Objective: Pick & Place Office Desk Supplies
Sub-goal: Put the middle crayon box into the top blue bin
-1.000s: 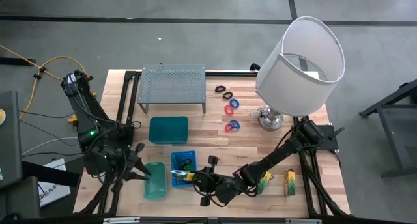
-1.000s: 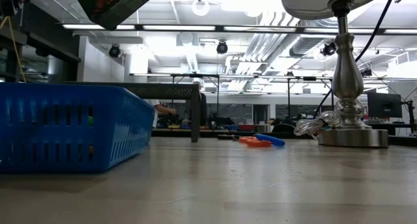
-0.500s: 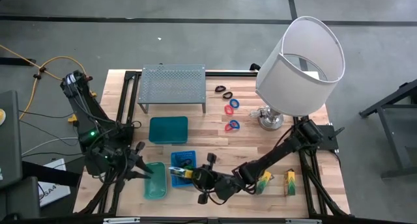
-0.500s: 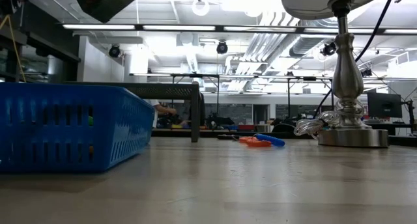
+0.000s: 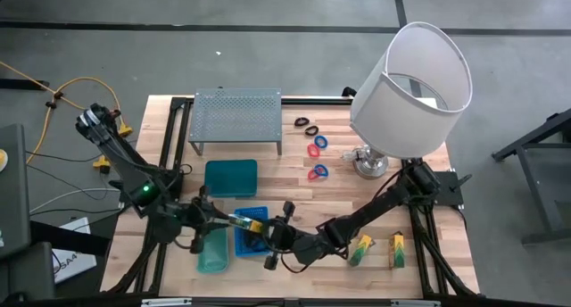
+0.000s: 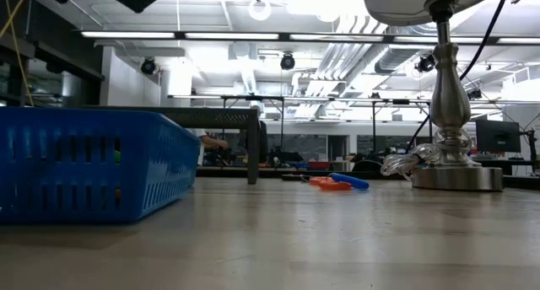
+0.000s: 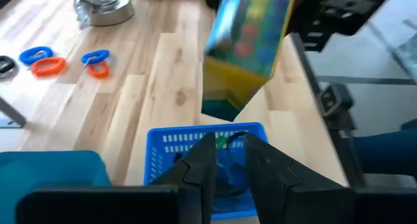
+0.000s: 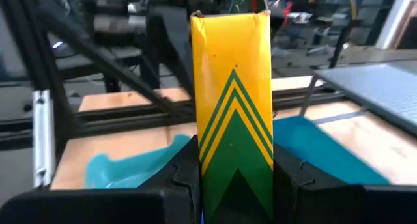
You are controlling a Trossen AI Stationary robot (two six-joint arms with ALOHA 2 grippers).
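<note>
Above blue basket, right pincer clamping yellow-green packet.

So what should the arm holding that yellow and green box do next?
Probably hold it steady for the left gripper to take, then let go. The right gripper grips the yellow-green packet above the blue basket, which already holds items; the left gripper hovers beside it.

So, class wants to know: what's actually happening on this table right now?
The right gripper is shut on a yellow-green packet, holding it over the blue basket. The left gripper has moved in close beside it from the teal tray. Two more packets and the coloured rings lie on the table by the lamp.
</note>
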